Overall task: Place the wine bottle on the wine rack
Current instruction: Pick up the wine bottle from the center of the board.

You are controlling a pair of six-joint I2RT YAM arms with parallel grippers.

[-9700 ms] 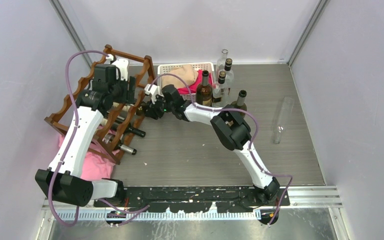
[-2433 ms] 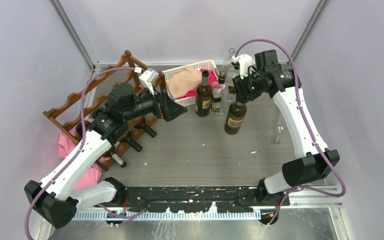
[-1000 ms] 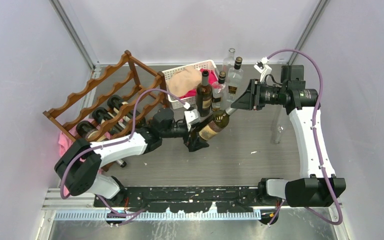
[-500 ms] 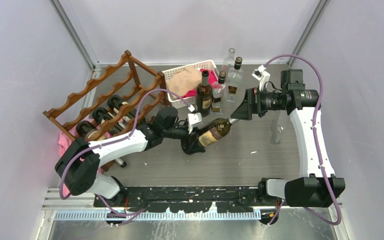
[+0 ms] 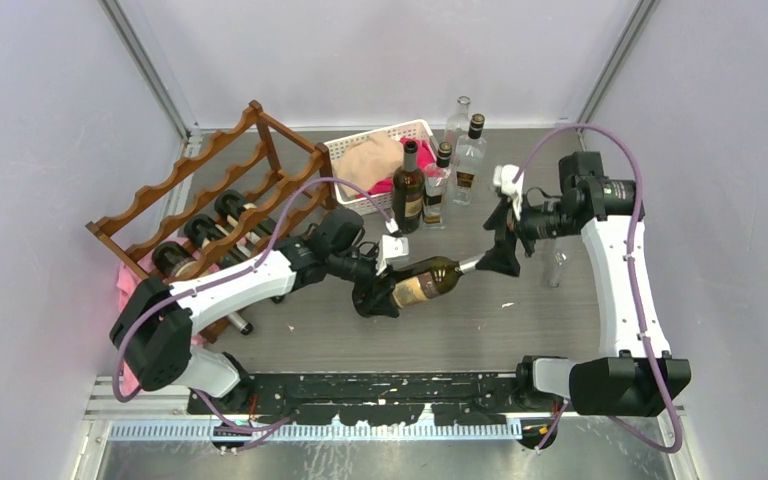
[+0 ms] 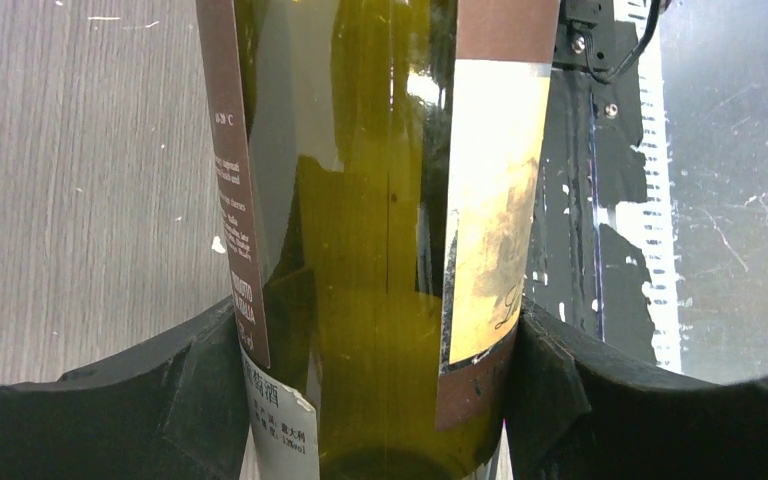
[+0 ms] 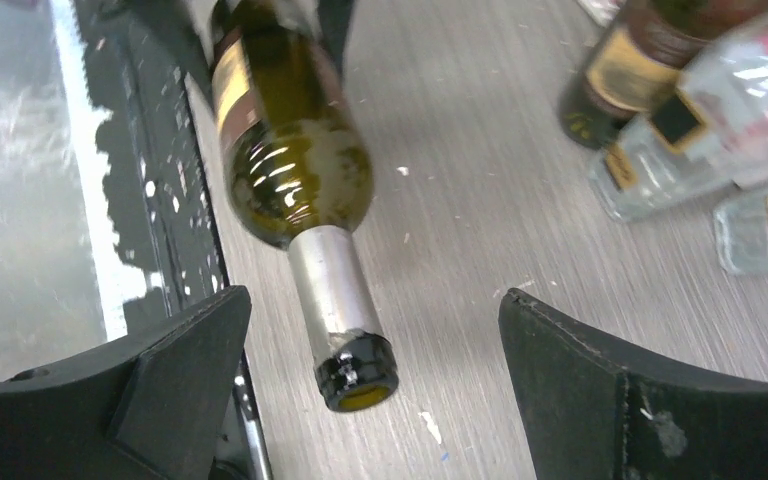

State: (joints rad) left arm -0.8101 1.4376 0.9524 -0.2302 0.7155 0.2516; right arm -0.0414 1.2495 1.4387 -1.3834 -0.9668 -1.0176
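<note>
The wine bottle (image 5: 428, 281) is dark green with a tan label and lies level in the air over the middle of the table, neck pointing right. My left gripper (image 5: 380, 292) is shut on its body near the base; in the left wrist view both fingers press the glass (image 6: 370, 250) on either side of my left gripper (image 6: 375, 400). My right gripper (image 5: 497, 256) stands open at the neck's tip. In the right wrist view the capped neck (image 7: 345, 310) lies between the spread fingers, touching neither. The reddish-brown wine rack (image 5: 205, 180) stands at the back left.
Dark bottles (image 5: 222, 212) lie in the rack's lower tiers, and a pink cloth (image 5: 130, 290) lies under it. A white basket (image 5: 348, 148) with cloths sits at the back. Upright bottles (image 5: 407, 190) stand beside it. A clear glass bottle (image 5: 560, 262) lies near the right arm.
My right gripper has let go of the neck, opened wide and risen. My left gripper has shut on the bottle's body, and the bottle has tipped level and come nearer.
</note>
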